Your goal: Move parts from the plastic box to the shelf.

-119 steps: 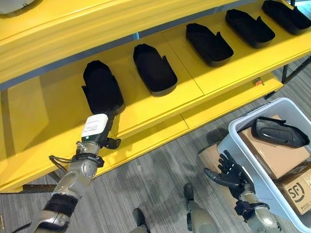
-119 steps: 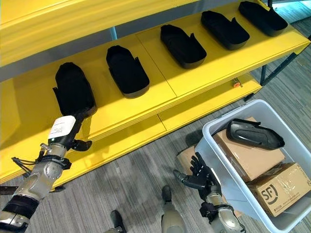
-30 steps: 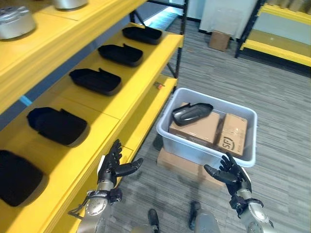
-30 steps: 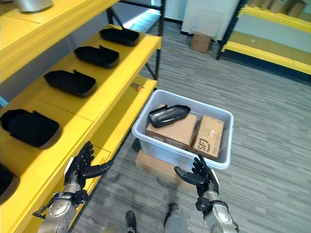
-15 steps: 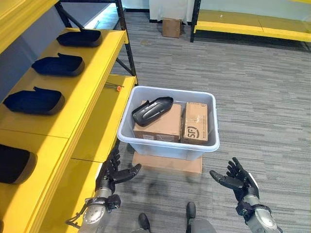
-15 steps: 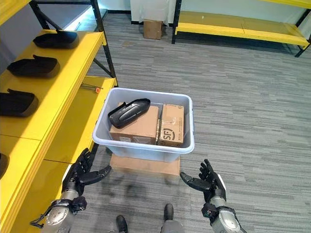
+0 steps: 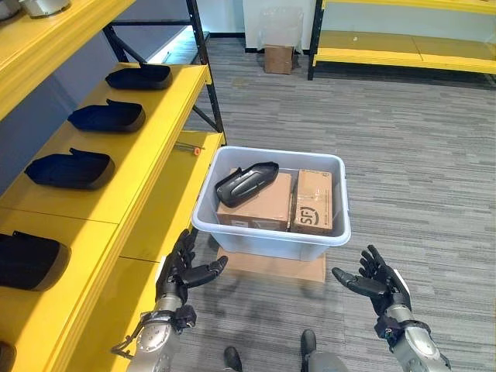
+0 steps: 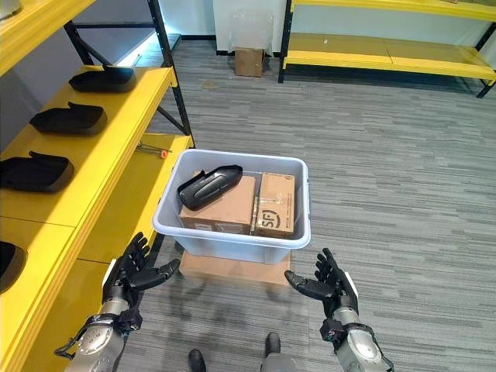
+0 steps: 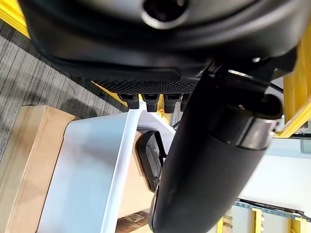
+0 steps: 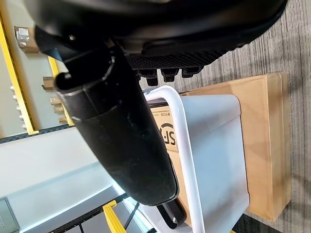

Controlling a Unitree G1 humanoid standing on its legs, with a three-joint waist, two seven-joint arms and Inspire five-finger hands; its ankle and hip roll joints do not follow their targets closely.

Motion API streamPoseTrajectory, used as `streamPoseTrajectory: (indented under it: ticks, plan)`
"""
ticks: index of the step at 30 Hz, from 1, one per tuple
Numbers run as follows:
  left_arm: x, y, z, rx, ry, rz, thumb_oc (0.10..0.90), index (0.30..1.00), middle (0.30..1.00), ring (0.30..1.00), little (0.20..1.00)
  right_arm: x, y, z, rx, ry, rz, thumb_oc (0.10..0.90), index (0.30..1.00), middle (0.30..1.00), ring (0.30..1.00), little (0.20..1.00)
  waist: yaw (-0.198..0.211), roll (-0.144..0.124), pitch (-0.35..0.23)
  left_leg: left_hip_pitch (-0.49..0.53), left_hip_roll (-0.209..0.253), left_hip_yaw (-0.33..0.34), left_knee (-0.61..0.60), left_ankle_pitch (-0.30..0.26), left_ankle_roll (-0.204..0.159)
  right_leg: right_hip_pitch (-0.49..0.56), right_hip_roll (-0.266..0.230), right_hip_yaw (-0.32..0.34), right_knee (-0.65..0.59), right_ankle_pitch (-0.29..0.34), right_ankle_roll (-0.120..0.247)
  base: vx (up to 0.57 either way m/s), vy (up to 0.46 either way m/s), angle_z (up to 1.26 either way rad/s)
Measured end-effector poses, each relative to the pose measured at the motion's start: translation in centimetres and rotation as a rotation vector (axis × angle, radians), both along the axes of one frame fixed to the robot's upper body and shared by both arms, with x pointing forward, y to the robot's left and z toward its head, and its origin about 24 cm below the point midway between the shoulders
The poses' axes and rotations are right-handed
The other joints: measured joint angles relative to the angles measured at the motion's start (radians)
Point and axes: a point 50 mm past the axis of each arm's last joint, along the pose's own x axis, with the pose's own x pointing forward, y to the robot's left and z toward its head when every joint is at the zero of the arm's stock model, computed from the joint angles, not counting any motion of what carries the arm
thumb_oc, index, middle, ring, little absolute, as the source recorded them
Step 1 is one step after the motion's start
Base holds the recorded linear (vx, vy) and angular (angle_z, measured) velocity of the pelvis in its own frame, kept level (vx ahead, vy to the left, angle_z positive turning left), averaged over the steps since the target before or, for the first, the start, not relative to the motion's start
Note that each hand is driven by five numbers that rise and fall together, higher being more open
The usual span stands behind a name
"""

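A pale grey plastic box (image 7: 267, 232) stands on a cardboard carton on the floor. Inside it a black moulded part (image 7: 246, 182) lies on top of cardboard cartons (image 7: 314, 201). Several more black parts (image 7: 105, 116) sit in a row on the yellow shelf (image 7: 132, 194) to the left. My left hand (image 7: 180, 273) hovers open near the box's near left corner, holding nothing. On the other side, my right hand (image 7: 373, 284) is open and empty below the box's near right corner. The box rim (image 9: 121, 160) and the black part (image 9: 149, 160) show past the left hand's fingers.
A lower yellow shelf board (image 7: 167, 201) runs beside the box, with a small orange-tipped item (image 7: 195, 150) on it. A small carton (image 7: 278, 59) and another yellow rack (image 7: 403, 58) stand at the far side. Grey carpet floor lies open to the right of the box.
The camera has swung from the shelf to the box. Four seconds ago my left hand was at a black part on the shelf; now both hands are open near the box.
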Motion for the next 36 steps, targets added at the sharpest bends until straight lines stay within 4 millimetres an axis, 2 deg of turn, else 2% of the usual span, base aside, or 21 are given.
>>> streamPoseTrajectory:
  ticks: [1, 2, 3, 5, 7, 8, 9, 10, 13, 15, 17, 18, 19, 21, 22, 24, 27, 30, 32, 35, 36]
  plan:
    - [0.1, 0.4, 0.3, 0.015, -0.006, 0.002, 0.9, 1.0, 1.0, 1.0, 1.0, -0.1, 0.3, -0.3, 0.008, 0.01, 0.006, 0.9, 1.0, 1.0, 1.0, 1.0, 0.01, -0.041, 0.007, -0.068, 0.004, -0.045, 0.138, -0.001, -0.012, -0.04, -0.007, 0.017, 0.089, -0.05, -0.02, 0.05, -0.142, 0.13]
    - [0.0, 0.5, 0.2, 0.019, 0.001, 0.003, 0.9, 1.0, 1.0, 1.0, 1.0, -0.1, 0.3, -0.2, 0.008, 0.008, 0.007, 0.9, 1.0, 1.0, 1.0, 1.0, 0.038, -0.067, 0.013, -0.144, 0.003, -0.132, 0.281, 0.051, -0.028, -0.047, -0.012, 0.032, 0.115, -0.07, -0.039, 0.08, -0.088, -0.06]
    - [-0.4, 0.5, -0.1, 0.018, 0.015, 0.007, 0.9, 1.0, 1.0, 1.0, 1.0, -0.2, 0.2, -0.2, 0.004, 0.004, 0.002, 0.9, 1.0, 1.0, 1.0, 1.0, 0.053, -0.074, 0.015, -0.17, -0.003, -0.167, 0.325, 0.087, -0.013, -0.047, -0.01, 0.043, 0.108, -0.068, -0.045, 0.08, -0.042, -0.24]
    - [-0.5, 0.1, -0.5, 0.011, 0.04, 0.002, 0.9, 1.0, 1.0, 1.0, 1.0, 0.3, -0.4, 0.5, -0.016, -0.034, -0.031, 0.9, 1.0, 1.0, 1.0, 1.0, 0.05, -0.075, 0.029, -0.222, -0.026, -0.177, 0.326, 0.052, 0.024, -0.041, -0.011, 0.047, 0.092, -0.066, -0.061, 0.12, 0.054, 0.0]
    - [-0.1, -0.6, -0.5, -0.012, 0.028, 0.0, 0.9, 1.0, 1.0, 1.0, 1.0, 0.1, -1.1, 0.6, -0.032, -0.029, -0.068, 0.9, 1.0, 1.0, 1.0, 1.0, 0.052, -0.056, 0.045, -0.237, -0.047, -0.17, 0.237, 0.027, 0.038, -0.035, -0.003, 0.053, 0.076, -0.061, -0.072, 0.22, 0.13, 0.09]
    - [0.1, -0.7, -0.4, -0.015, 0.025, -0.003, 0.9, 1.0, 1.0, 1.0, 1.0, 0.0, -1.2, 0.5, -0.033, -0.023, -0.084, 0.9, 1.0, 1.0, 1.0, 1.0, 0.051, -0.049, 0.045, -0.225, -0.042, -0.169, 0.128, 0.029, 0.036, -0.035, 0.009, 0.05, 0.065, -0.057, -0.078, 0.16, 0.095, -0.01]
    - [0.3, -0.9, -0.3, -0.013, 0.017, -0.009, 0.9, 1.0, 1.0, 1.0, 1.0, 0.0, -1.2, 0.4, -0.03, -0.021, -0.087, 0.9, 1.0, 1.0, 1.0, 1.0, 0.055, -0.042, 0.054, -0.218, -0.03, -0.173, 0.05, 0.032, 0.026, -0.029, 0.018, 0.058, 0.059, -0.035, -0.074, 0.31, 0.174, -0.11]
    - [1.2, -1.2, -0.2, -0.015, 0.007, -0.022, 0.9, 1.0, 1.0, 1.0, 1.0, 0.1, -1.4, 0.1, -0.035, -0.011, -0.101, 0.9, 1.0, 1.0, 1.0, 1.0, 0.058, -0.022, 0.075, -0.218, 0.007, -0.179, -0.064, 0.051, -0.001, -0.006, 0.052, 0.061, 0.024, -0.025, -0.061, 0.25, 0.129, -0.22]
    - [1.8, -1.2, 0.1, -0.012, -0.003, -0.004, 0.9, 1.0, 1.0, 1.0, 1.0, 0.8, -0.7, 0.0, -0.029, -0.009, -0.078, 0.9, 1.0, 1.0, 1.0, 1.0, 0.059, 0.003, 0.097, -0.216, 0.021, -0.237, -0.161, 0.064, -0.017, 0.038, 0.102, 0.111, -0.035, -0.005, -0.053, 0.25, 0.183, -0.52]
    - [2.0, -1.2, 0.2, -0.015, -0.01, -0.002, 0.9, 1.0, 1.0, 1.0, 1.0, 0.9, -0.6, 0.1, -0.032, -0.013, -0.072, 0.9, 1.0, 1.0, 1.0, 1.0, 0.056, 0.011, 0.11, -0.209, 0.02, -0.232, -0.143, 0.079, -0.017, 0.065, 0.124, 0.144, -0.06, 0.002, -0.042, 0.18, 0.184, -0.74]
    - [1.8, -1.2, 0.1, -0.016, -0.005, -0.001, 0.9, 1.0, 1.0, 1.0, 1.0, 0.9, -0.7, 0.2, -0.049, -0.017, -0.064, 0.9, 1.0, 1.0, 1.0, 1.0, 0.059, 0.023, 0.112, -0.181, 0.017, -0.228, -0.125, 0.089, -0.004, 0.094, 0.139, 0.172, -0.075, -0.005, -0.072, 0.16, 0.185, -0.8]
    - [2.2, -1.5, 0.2, -0.024, -0.015, -0.005, 0.9, 1.0, 1.0, 1.0, 1.0, 0.7, -0.9, 0.2, -0.05, -0.017, -0.078, 0.9, 1.0, 1.0, 1.0, 1.0, 0.043, 0.03, 0.114, -0.19, 0.016, -0.201, -0.094, 0.089, -0.003, 0.107, 0.138, 0.174, -0.085, -0.011, -0.068, 0.2, 0.255, -0.56]
    - [2.8, -1.7, 0.7, -0.025, -0.038, -0.013, 0.9, 1.0, 1.0, 1.0, 1.0, 0.6, -0.9, 0.1, -0.05, -0.008, -0.093, 0.9, 1.0, 1.0, 1.0, 1.0, 0.038, 0.024, 0.113, -0.185, 0.002, -0.194, -0.079, 0.099, 0.011, 0.111, 0.121, 0.205, -0.088, -0.025, -0.054, 0.18, 0.248, -0.48]
    - [3.2, -1.9, 1.2, -0.028, -0.058, -0.019, 0.9, 1.0, 1.0, 1.0, 1.0, 0.7, -0.9, 0.2, -0.051, -0.015, -0.089, 0.9, 1.0, 1.0, 1.0, 1.0, 0.03, 0.039, 0.11, -0.158, 0.008, -0.166, -0.08, 0.115, 0.025, 0.11, 0.107, 0.23, -0.074, -0.04, -0.01, 0.08, 0.145, -0.43]
    - [3.6, -1.9, 1.4, -0.018, -0.064, -0.027, 0.9, 1.0, 1.0, 1.0, 1.0, 0.8, -0.5, 0.0, -0.038, -0.012, -0.094, 0.9, 1.0, 1.0, 1.0, 1.0, 0.024, 0.031, 0.11, -0.151, -0.014, -0.133, -0.081, 0.15, 0.036, 0.102, 0.075, 0.237, -0.054, -0.063, 0.018, 0.03, 0.096, -0.25]
    - [5.0, -1.9, 3.0, 0.006, -0.125, -0.033, 0.9, 1.0, 1.0, 1.0, 1.0, 1.1, 1.0, -0.1, -0.03, -0.009, -0.03, 0.9, 1.0, 1.0, 1.0, 1.0, 0.033, 0.002, 0.107, -0.152, -0.093, -0.084, -0.08, 0.122, 0.081, 0.087, -0.018, 0.234, -0.058, -0.067, 0.053, 0.07, 0.152, -0.18]
    - [6.0, -1.2, 4.3, 0.042, -0.169, -0.006, 0.9, 1.0, 1.0, 1.0, 1.0, 2.8, 4.3, 0.3, 0.02, -0.043, 0.08, 0.9, 1.0, 1.0, 1.0, 1.0, 0.039, -0.01, 0.109, -0.151, -0.151, -0.065, -0.06, 0.092, 0.124, 0.13, -0.083, 0.234, -0.14, -0.033, 0.109, 0.04, 0.085, -0.01]
    - [6.1, -0.8, 4.7, 0.051, -0.193, 0.011, 0.9, 1.0, 1.0, 1.0, 1.0, 3.7, 4.0, 1.1, 0.021, -0.083, 0.061, 0.9, 1.0, 1.0, 1.0, 1.0, 0.047, -0.055, 0.111, -0.155, -0.162, -0.064, -0.038, 0.068, 0.127, 0.181, -0.096, 0.213, -0.225, -0.013, 0.132, 0.02, 0.084, 0.01]
    - [5.1, -1.2, 3.4, 0.037, -0.144, 0.001, 0.9, 1.0, 1.0, 1.0, 1.0, 3.8, 3.4, 1.4, 0.014, -0.092, 0.039, 0.9, 1.0, 1.0, 1.0, 1.0, 0.036, -0.075, 0.109, -0.17, -0.148, -0.065, -0.013, 0.047, 0.112, 0.169, -0.086, 0.217, -0.221, -0.011, 0.126, -0.01, 0.071, -0.17]
    - [4.7, -0.7, 3.2, 0.046, -0.13, 0.024, 0.9, 1.0, 1.0, 1.0, 1.0, 3.9, 3.3, 1.3, 0.013, -0.08, 0.035, 0.9, 1.0, 1.0, 1.0, 1.0, 0.034, -0.127, 0.105, -0.241, -0.138, -0.045, 0.088, -0.005, 0.128, 0.114, -0.088, 0.24, -0.189, -0.009, 0.124, 0.04, 0.168, -0.23]
    - [4.8, -0.6, 3.3, 0.046, -0.133, 0.025, 0.9, 1.0, 1.0, 1.0, 1.0, 4.1, 3.4, 1.7, 0.013, -0.091, 0.037, 0.9, 1.0, 1.0, 1.0, 1.0, 0.035, -0.132, 0.103, -0.249, -0.134, -0.039, 0.121, -0.027, 0.137, 0.117, -0.09, 0.244, -0.182, -0.009, 0.125, 0.02, 0.154, -0.22]
